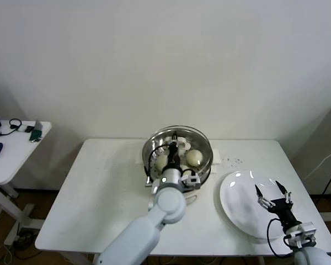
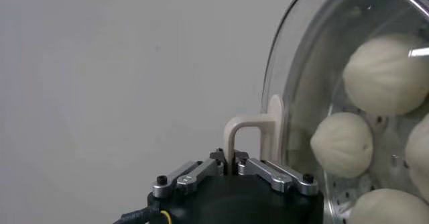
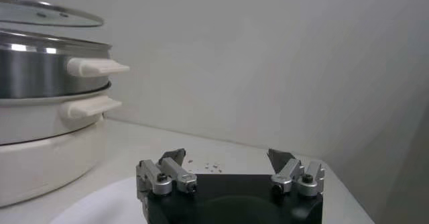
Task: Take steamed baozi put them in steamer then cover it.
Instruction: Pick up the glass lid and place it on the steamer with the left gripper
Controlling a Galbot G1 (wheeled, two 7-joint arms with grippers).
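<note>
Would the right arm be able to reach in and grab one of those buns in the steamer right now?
Probably not. The glass lid, held by the left gripper, sits over the steamer, covering the buns. The open right gripper hovers over the white plate.

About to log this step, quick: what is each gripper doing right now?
Left gripper: shut on the glass lid's handle, lid over the steamer.
Right gripper: open, holding nothing, above the white plate.
</note>
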